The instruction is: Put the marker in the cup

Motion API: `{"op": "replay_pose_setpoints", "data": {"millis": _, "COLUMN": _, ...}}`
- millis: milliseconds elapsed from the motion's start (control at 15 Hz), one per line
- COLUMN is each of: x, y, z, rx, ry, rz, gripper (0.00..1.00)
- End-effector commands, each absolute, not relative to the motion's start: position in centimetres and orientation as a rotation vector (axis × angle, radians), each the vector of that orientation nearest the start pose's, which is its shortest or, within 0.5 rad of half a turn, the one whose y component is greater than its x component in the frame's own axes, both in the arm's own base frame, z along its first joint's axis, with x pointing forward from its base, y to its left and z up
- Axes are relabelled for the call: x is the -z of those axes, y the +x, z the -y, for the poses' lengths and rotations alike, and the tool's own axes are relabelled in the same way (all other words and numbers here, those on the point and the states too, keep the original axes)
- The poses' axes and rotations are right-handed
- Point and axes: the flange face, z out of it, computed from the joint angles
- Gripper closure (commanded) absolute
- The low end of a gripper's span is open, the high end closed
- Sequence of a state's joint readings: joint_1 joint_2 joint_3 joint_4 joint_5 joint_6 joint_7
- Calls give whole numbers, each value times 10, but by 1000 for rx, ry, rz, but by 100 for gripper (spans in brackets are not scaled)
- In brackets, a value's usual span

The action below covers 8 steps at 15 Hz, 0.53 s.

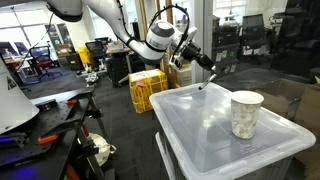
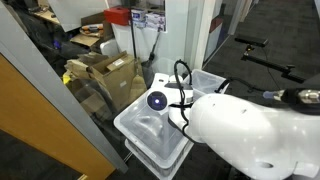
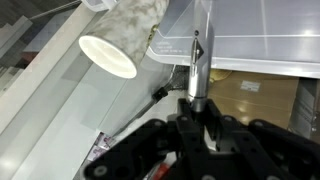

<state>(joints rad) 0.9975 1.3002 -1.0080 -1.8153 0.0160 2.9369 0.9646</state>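
Wrist view is the awkward one. The cup (image 3: 118, 42) looks like it's lying sideways with its wide rim facing the camera, and its base is cut off by the top edge, so that's probably just the camera angle. The bottom of that picture is a dark blurry mass of gripper body. I can't sort out the pale panels behind the marker (image 3: 197, 65).

In an exterior view the fat white arm (image 2: 245, 130) blocks most of the right side and hides the gripper, the marker and the cup. All I get there is a corner of the clear plastic bin (image 2: 140, 125) and some cardboard boxes (image 2: 105, 72) further back.

The gripper (image 1: 200, 68) comes in from the upper left and is small and dark, so its fingers are hard to read at that size. Up close, the gripper (image 3: 197, 108) is pressed together on the marker, pinching its upper end between 2 fingers (image 3: 184, 112), with the rest sticking straight out.

The marker (image 1: 206, 80) hangs tilted with its tip low over the far edge of the bin (image 1: 200, 135). I can't tell if it touches. The cup (image 1: 246, 113) stands upright on the bin's flat top, apart from the marker. A yellow crate (image 1: 146, 92) sits on the floor behind.
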Motion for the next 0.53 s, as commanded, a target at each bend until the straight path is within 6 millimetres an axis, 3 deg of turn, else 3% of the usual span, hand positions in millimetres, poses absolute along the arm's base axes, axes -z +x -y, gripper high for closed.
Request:
{"op": "replay_pose_setpoints", "data": {"millis": 0, "x": -120, "y": 652, "z": -65, "rx": -966, "ry": 2221, "rz": 447, "gripper": 95}}
{"op": "replay_pose_setpoints", "data": {"millis": 467, "x": -132, "y": 646, "z": -53, "rx": -1045, "ry": 2091, "rz": 487, "gripper": 95}}
